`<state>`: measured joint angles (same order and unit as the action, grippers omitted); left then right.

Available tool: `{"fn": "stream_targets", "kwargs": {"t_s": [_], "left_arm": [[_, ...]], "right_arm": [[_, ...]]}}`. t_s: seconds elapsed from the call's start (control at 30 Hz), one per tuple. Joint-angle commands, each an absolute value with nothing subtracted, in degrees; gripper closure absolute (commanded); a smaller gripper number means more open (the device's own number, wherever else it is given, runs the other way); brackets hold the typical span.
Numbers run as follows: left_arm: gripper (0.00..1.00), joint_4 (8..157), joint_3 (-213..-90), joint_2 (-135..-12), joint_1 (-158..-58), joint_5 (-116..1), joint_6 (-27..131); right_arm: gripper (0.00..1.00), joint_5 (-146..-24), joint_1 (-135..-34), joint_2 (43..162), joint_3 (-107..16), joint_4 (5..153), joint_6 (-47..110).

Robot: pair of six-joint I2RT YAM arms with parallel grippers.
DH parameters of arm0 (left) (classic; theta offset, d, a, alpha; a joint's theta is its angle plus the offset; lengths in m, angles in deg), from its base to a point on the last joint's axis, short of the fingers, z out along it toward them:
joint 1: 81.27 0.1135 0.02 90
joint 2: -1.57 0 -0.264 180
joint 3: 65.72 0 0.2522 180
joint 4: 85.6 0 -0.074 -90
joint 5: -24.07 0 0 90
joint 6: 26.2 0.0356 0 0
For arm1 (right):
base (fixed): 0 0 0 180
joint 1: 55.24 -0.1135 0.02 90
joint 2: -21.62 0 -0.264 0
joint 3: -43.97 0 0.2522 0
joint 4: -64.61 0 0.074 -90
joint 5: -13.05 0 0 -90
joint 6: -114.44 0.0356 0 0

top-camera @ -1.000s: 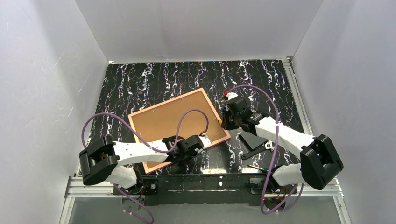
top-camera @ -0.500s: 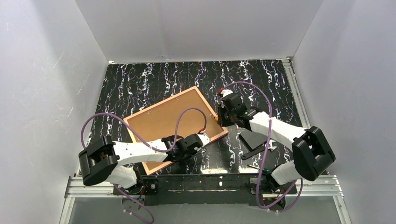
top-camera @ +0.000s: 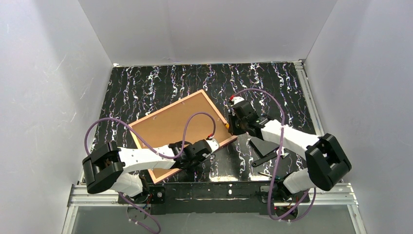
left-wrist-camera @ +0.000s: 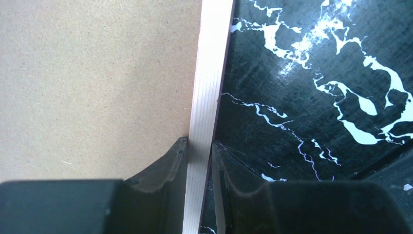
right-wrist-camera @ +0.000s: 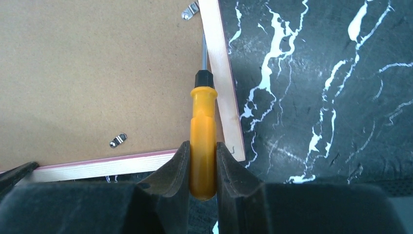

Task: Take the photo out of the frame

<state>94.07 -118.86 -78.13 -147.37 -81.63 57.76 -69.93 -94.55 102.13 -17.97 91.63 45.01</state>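
Frame (left-wrist-camera: 207, 97): lies back-up on the black marbled tabletop (right-wrist-camera: 316, 97), near centre, turned askew.
Backing board (right-wrist-camera: 97, 73): plain brown fibreboard, seated inside the pink rails.
Left claw (left-wrist-camera: 199, 146): clamped on the frame's near rail, one finger on the board side and one on the tabletop side.
Right claw (right-wrist-camera: 202, 146): closed around an orange-handled screwdriver (right-wrist-camera: 203, 122) at the frame's right end.
Screwdriver shaft: runs along the inner edge of the right rail toward a metal clip (right-wrist-camera: 191, 10).
Second clip (right-wrist-camera: 117, 141): flat on the board by the corner.
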Motion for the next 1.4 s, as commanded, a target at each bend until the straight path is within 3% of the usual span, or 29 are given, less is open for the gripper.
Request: {"fn": "stream_targets", "kwargs": {"t_s": [0.0, 0.4, 0.53, 0.9, 1.13, 1.27, 1.37], "left_arm": [[1.0, 83.46, -114.77, -81.41, -147.27, -76.98, 55.1], [1.0, 84.75, -114.35, -82.97, -147.27, -76.47, 54.9], [1.0, 84.28, -114.73, -81.93, -147.25, -76.21, 53.96], [1.0, 77.61, -119.66, -88.36, -144.38, -87.69, 50.99], [1.0, 70.97, -124.1, -92.66, -143.49, -96.62, 49.91], [0.93, 68.56, -124.31, -91.71, -141.94, -96.08, 48.3], [0.78, 67.54, -123.8, -89.25, -141.65, -94.42, 47.24]], "right_arm": [[0.99, -68.83, -94.26, 108.02, -21.95, 85.38, 42.71], [0.99, -80.53, -93.86, 113.94, -29.23, 79.75, 36.93], [0.99, -78.71, -93.86, 114.45, -29.85, 82.23, 38.33], [0.99, -68.2, -93.91, 98.76, -10.76, 92.63, 48.71], [0.99, -68.6, -93.9, 92.62, -9.65, 98.42, 53.8], [0.99, -68.32, -93.99, 91.76, -9.02, 102.44, 56.45], [0.99, -67.53, -93.96, 90.81, -9.0, 106.05, 57.74]]}}
